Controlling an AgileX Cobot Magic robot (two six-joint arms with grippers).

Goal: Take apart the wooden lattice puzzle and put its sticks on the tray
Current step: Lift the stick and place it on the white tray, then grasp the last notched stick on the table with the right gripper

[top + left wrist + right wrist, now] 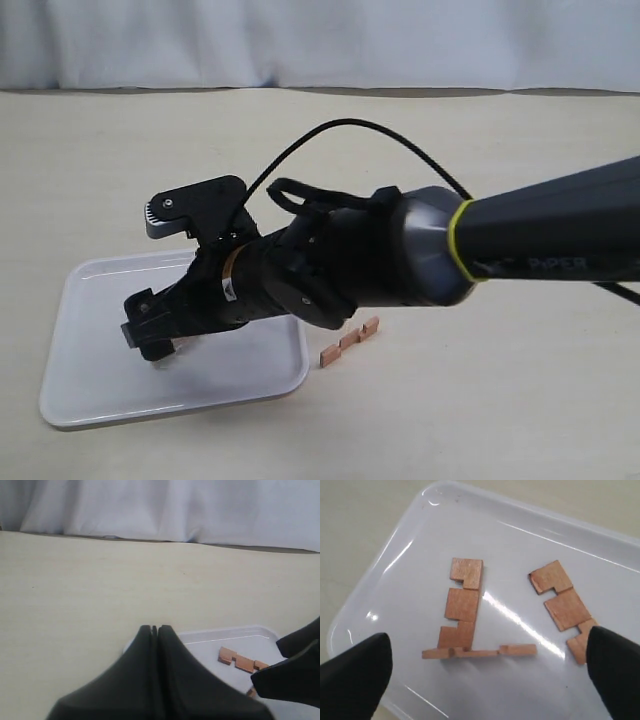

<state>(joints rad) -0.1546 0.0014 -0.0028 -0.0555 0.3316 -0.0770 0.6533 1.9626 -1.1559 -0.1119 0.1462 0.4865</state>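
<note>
No interlocked lattice puzzle shows; the reddish-brown sticks lie apart. In the right wrist view, three rest on the white tray [420, 540]: one notched stick [463, 602] lies flat, a second stick [480, 651] stands on its edge touching the first one's end, and a third stick [564, 607] lies flat to the side. My right gripper [487, 645] hangs open above them, holding nothing; it reaches across over the tray [100, 390] as the right gripper [150, 335]. A fourth stick [350, 342] lies on the table just right of the tray. My left gripper [154, 630] is shut and empty.
The right arm's thick black forearm [520, 240] crosses the scene from the right, with a cable loop [330, 130] above it. A white curtain [320, 40] closes off the far edge of the beige table [480, 400].
</note>
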